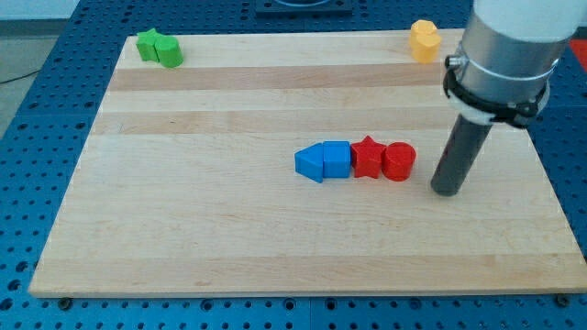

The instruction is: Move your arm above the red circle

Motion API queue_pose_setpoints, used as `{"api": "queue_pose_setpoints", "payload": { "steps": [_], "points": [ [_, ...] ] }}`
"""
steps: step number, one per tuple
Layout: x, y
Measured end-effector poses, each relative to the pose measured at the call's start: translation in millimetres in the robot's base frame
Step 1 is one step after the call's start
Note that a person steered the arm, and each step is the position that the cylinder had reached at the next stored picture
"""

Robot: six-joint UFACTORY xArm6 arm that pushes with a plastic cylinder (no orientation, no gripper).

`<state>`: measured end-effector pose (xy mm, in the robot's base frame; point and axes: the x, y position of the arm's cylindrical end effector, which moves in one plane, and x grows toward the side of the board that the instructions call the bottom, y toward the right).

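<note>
The red circle (399, 161) is a short red cylinder on the wooden board (229, 229), at the right end of a row of blocks near the middle. My tip (446, 190) rests on the board just to the right of it and slightly lower in the view, with a small gap between them. A red star (368, 156) touches the red circle's left side.
A blue block (337, 159) and a blue pointed block (310, 163) continue the row to the left. Two green blocks (159, 48) sit at the top left corner. Yellow blocks (424, 40) sit at the top right. The board's right edge lies well to the right of my tip.
</note>
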<state>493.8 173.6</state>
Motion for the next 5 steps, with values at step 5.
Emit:
{"api": "queue_pose_setpoints", "payload": {
  "steps": [5],
  "points": [
    [-97,-66]
  ]
}}
